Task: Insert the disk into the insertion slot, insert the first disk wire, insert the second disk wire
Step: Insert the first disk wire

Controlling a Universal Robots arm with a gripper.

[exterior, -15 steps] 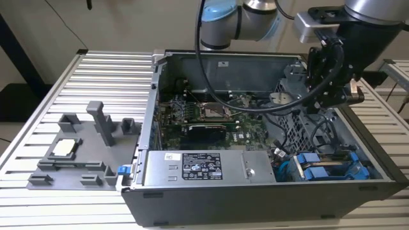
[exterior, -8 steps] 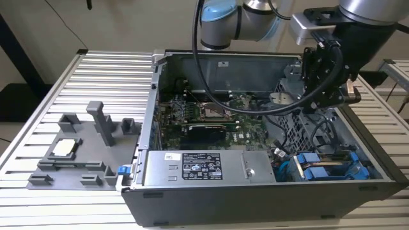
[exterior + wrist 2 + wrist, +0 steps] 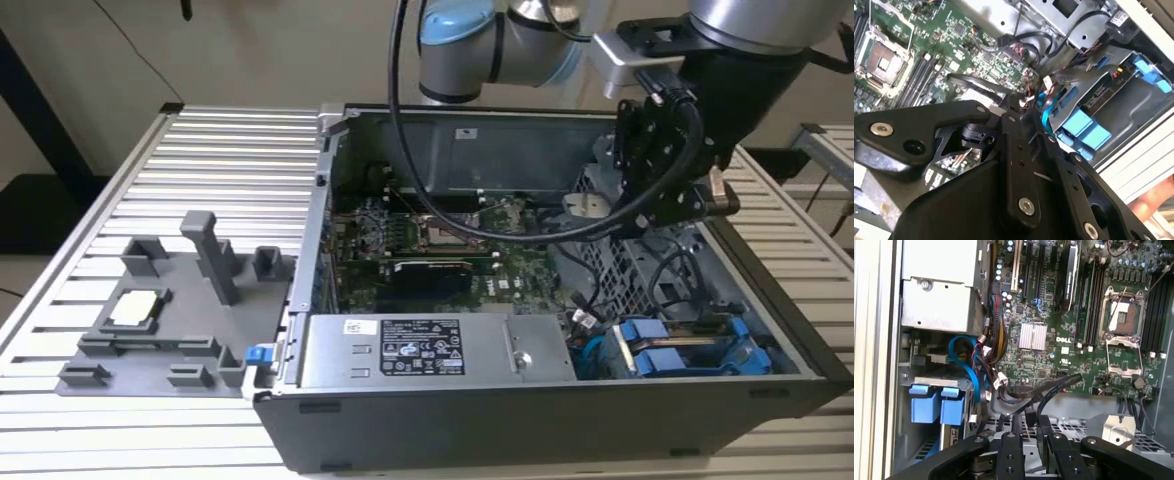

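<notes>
Standing on a ribbed aluminium desk, an open dark computer case shows its green motherboard and a silver power-supply box with a sticker along its near wall. To the exterior view's left of the case, a grey moulded fixture tray lies on the desk and carries a small pale square part. A plain light wall stands behind the desk.

The arm comes in from above the far side of the case and bends down towards the exterior view's right. It holds the black gripper inside the case, above the perforated grey cage and pointing almost straight down. The arm's own thick black cable loops down over the board.

In both wrist views the gripper hangs over the edge of the board, and a black wire runs right up to its front. I cannot tell whether the gripper is clamped on this wire or merely close around it.

The disk in its bright blue carrier sits in the insertion slot, in the near corner of the case on the exterior view's right, just beside the power-supply box and apart from the gripper. A blue cable curls beside the carrier's tabs.
</notes>
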